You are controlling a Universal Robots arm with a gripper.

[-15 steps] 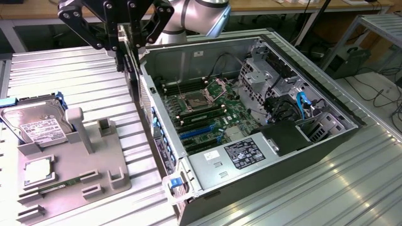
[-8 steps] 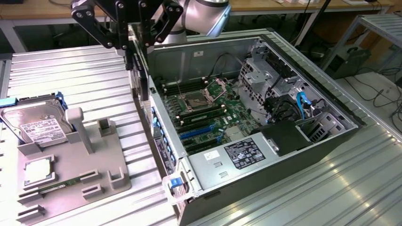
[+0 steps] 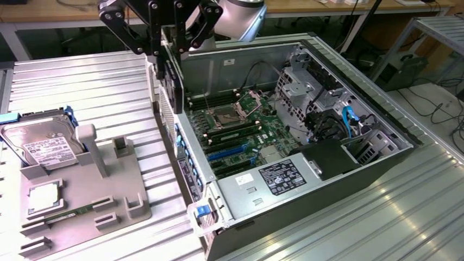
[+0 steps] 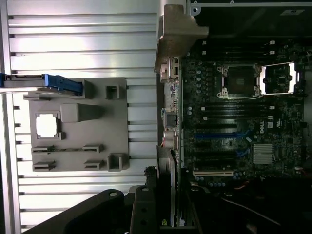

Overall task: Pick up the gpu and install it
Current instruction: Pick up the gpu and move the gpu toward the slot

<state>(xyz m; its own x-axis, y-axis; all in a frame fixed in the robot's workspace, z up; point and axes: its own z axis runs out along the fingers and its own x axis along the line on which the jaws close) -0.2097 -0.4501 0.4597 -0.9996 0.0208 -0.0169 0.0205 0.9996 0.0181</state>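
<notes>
Robot arm holds GPU over open PC tower

The end effector [image 3: 168, 53] pinches the gpu [image 3: 171, 87] by its upper edge. The card hangs on edge just above the rear panel of the open computer case [image 3: 377, 136], beside the motherboard [image 3: 239, 130] and not yet seated in a slot. On the ribbed metal desk [image 3: 94, 81], toward the exterior view's left, a grey fixture tray [image 3: 108, 201] carries 1 hard drive [image 3: 43, 148] and 1 memory stick [image 3: 69, 215].
</notes>
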